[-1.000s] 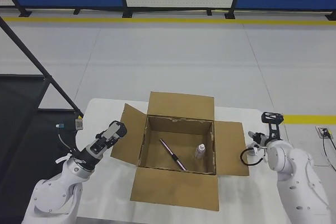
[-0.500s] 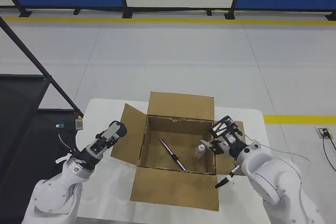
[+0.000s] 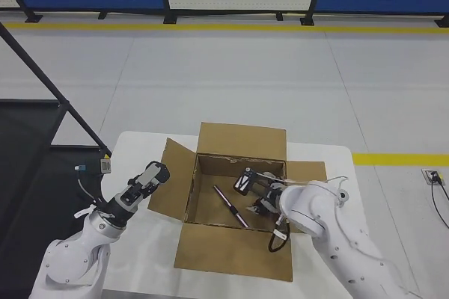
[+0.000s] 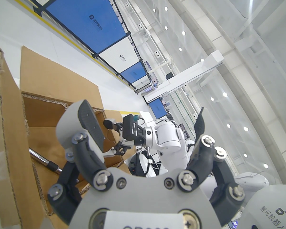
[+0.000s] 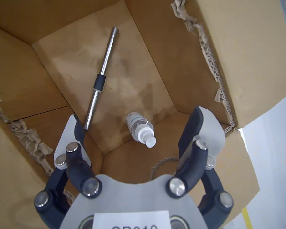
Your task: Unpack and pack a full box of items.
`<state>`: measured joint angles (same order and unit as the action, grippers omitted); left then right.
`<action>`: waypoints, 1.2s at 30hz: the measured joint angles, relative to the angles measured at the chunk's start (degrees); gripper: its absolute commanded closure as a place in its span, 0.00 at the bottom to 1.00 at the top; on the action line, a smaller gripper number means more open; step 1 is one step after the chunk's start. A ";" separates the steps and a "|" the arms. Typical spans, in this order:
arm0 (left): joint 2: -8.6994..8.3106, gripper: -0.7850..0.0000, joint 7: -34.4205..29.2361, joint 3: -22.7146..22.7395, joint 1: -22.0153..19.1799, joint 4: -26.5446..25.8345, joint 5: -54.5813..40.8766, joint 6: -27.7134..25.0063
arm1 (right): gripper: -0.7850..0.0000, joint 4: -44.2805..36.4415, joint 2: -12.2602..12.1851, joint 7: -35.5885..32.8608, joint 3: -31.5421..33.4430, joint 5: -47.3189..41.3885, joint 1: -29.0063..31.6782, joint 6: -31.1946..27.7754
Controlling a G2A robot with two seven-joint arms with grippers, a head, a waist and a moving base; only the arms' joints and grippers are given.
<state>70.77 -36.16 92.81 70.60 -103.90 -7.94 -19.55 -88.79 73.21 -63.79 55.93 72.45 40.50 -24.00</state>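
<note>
Top view first: we have the open cardboard box point(image 3: 242, 140) in the middle of the white desk point(image 3: 146, 232), all four flaps folded out. A metal rod point(image 3: 230, 205) lies slantwise on the box floor. The right tool point(image 3: 250, 196) hangs inside the box opening, near one end of the rod. The left tool point(image 3: 156, 172) sits outside, just beside the left flap.

Over to the left wrist view: the left tool point(image 4: 143, 113) has its fingers spread wide with nothing between them. Farther off we catch the right tool point(image 4: 109, 138) over the box, fingers apart as well, and the metal rod point(image 4: 41, 159) below it.

Now the right wrist view, and we look down into the box. The right tool point(image 5: 135, 116) is wide and empty above a small clear spray bottle point(image 5: 137, 126). The bottle sits on the floor near a corner, white nozzle toward us. The metal rod point(image 5: 101, 79), with its black collar, lies flat near the bottle, not touching it.
</note>
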 measured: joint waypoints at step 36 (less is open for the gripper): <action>0.00 0.00 0.00 0.00 0.00 0.00 0.00 0.00 | 1.00 13.15 2.98 -5.52 -6.18 -2.39 -7.29 3.00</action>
<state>70.77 -36.16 92.81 70.60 -103.90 -7.94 -19.55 -75.64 76.19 -69.31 49.74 70.06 33.21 -20.99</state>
